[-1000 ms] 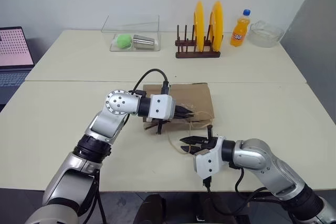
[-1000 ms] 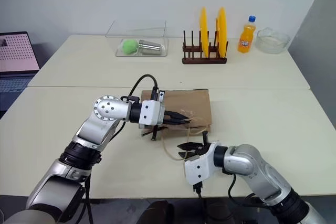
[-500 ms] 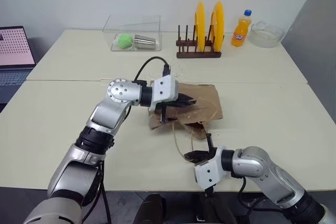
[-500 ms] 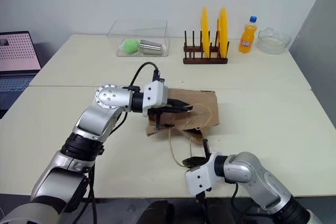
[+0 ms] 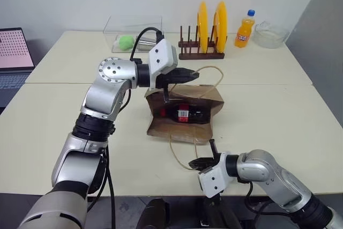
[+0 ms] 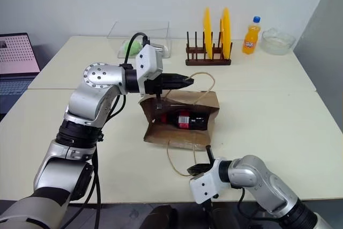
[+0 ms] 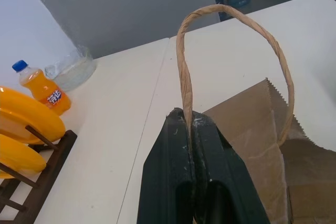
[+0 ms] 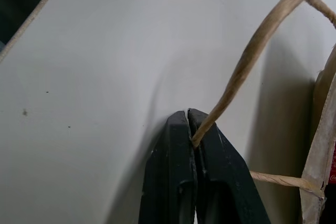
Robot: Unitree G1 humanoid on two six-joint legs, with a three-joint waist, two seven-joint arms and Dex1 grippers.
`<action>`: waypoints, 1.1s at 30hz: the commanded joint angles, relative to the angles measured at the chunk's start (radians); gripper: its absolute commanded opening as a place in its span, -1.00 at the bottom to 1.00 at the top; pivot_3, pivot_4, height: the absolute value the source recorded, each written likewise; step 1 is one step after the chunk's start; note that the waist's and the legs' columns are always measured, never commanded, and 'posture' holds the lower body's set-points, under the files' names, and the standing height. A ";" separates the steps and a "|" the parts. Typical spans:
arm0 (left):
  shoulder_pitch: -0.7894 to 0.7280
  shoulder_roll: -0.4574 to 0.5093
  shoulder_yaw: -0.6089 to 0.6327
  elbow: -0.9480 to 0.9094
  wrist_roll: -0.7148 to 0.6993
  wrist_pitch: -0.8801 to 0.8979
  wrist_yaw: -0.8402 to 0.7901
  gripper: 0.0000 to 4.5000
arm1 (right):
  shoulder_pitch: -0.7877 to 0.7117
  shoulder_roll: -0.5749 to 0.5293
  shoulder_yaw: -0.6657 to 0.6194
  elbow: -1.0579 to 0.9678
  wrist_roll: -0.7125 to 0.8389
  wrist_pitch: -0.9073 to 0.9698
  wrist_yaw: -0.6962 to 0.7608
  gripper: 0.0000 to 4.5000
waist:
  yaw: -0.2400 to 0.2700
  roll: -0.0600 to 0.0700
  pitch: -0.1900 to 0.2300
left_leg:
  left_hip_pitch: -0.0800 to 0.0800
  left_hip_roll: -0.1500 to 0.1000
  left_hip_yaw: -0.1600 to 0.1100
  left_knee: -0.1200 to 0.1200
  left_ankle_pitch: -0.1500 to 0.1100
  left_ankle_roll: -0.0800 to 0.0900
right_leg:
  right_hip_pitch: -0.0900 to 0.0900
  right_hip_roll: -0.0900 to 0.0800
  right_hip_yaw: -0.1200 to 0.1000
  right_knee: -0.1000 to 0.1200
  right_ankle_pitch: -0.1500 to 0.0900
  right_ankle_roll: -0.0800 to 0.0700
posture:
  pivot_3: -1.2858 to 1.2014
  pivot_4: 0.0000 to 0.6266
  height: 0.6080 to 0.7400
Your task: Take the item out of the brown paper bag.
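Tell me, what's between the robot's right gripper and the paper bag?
Just the bag's lower handle, a thin loop running from the right gripper over bare table to the brown paper bag. The left eye view shows it.

The brown paper bag [image 5: 185, 115] lies on the pale bench [image 5: 278, 116] with its mouth pulled open toward the near edge, its upper wall lifted so the inside shows. It is creased kraft paper with a zigzag-cut rim. One twisted-paper handle [image 5: 209, 79] arches up above the raised wall; the other handle [image 5: 179, 151] trails across the bench toward the near edge. Inside, on the bag's lower wall, lies the item [image 5: 185, 113], on its side: a small dark object with a red band.
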 commanded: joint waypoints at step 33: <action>-0.015 -0.039 0.051 0.042 -0.041 -0.014 -0.034 -1.00 | -0.490 0.076 0.093 -0.042 0.266 0.607 -0.234 0.04 | 0.002 0.000 0.000 | -0.022 -0.001 0.000 0.012 0.002 -0.004 | -0.016 -0.002 0.000 0.002 0.005 -0.004 | 0.03 -0.52 1.00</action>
